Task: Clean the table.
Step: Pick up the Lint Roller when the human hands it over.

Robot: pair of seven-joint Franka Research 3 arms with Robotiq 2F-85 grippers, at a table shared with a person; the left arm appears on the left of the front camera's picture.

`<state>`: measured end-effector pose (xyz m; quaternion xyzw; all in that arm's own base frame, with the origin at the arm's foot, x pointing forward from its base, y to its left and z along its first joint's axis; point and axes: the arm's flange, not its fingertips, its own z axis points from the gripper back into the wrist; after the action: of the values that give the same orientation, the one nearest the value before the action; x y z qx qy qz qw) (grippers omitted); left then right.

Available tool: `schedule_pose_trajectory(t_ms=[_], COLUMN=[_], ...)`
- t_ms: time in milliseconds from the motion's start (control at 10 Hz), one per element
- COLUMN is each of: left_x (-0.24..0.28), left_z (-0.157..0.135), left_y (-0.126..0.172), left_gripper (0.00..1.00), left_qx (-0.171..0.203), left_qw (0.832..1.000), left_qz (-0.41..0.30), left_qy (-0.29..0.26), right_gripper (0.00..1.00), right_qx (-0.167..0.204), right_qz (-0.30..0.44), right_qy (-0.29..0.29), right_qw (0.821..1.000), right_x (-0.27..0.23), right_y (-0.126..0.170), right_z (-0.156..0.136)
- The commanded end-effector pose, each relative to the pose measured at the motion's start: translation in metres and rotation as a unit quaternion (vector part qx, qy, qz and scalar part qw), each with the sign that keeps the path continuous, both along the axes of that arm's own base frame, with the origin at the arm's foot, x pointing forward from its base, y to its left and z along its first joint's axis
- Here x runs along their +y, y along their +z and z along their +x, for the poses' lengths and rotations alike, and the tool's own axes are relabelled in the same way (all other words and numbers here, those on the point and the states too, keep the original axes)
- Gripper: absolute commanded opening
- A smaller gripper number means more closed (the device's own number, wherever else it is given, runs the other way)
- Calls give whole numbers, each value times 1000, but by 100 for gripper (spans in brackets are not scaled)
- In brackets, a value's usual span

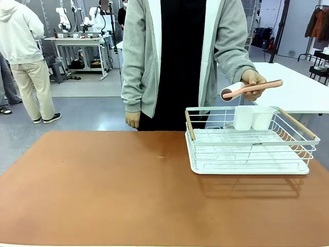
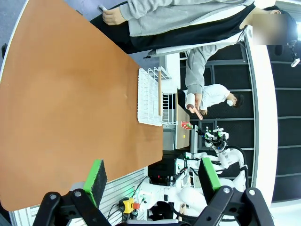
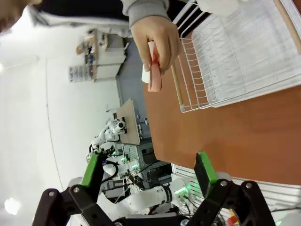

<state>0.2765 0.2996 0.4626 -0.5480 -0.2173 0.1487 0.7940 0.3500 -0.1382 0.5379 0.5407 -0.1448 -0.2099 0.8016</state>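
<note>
Left gripper (image 2: 153, 175), bottom of left wrist view: green pads wide apart, nothing between them, hanging above the near table edge. Right gripper (image 3: 148, 170), bottom of right wrist view: same, pads spread, empty, off the surface.

The table (image 1: 103, 185) fills the lower half of the front view, terracotta top mostly bare. Small pale mark (image 1: 161, 157) near frame centre, too small to identify.

White wire rack (image 1: 247, 154) sits on the table, centre right, with a white cup holder (image 1: 253, 117) at its far side.

Beyond that, upper right, the person's hand (image 1: 254, 80) holds a pink-handled lint roller (image 1: 252, 88) roughly level, above the rack's far edge, touching neither rack nor table. The person's other hand (image 1: 132, 119) hangs by the far table edge, left of the rack.

Progress: looks like the very start. No cleaning contact on the top; roller in the person's grip, not the robot's. Likely left: get the roller into a gripper, then run it over the surface.
</note>
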Motion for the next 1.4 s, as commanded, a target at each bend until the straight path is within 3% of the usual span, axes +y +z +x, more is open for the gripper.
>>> schedule_pose_trajectory(t_ms=[0,200,500,700,1300], left_x=[1,1,1,1,1], left_z=[-3,-3,-3,-3,-3], left_y=[3,3,3,3,3], left_gripper=[100,100,100,100,100], left_qx=[-14,-14,-14,-14,-14], left_qw=[1000,1000,1000,1000,1000], left_qz=[-5,-5,-5,-5,-5], left_qy=[-2,-2,-2,-2,-2], right_gripper=[100,100,100,100,100], right_qx=[58,73,49,52,55], right_qz=[3,-13,-13,-2,1], right_qy=[-48,-72,-109,-120,-120], right_qw=[997,995,993,991,991], right_x=[34,63,95,108,132], right_y=[-5,-17,-33,-40,-52], right_z=[10,22,36,47,63])
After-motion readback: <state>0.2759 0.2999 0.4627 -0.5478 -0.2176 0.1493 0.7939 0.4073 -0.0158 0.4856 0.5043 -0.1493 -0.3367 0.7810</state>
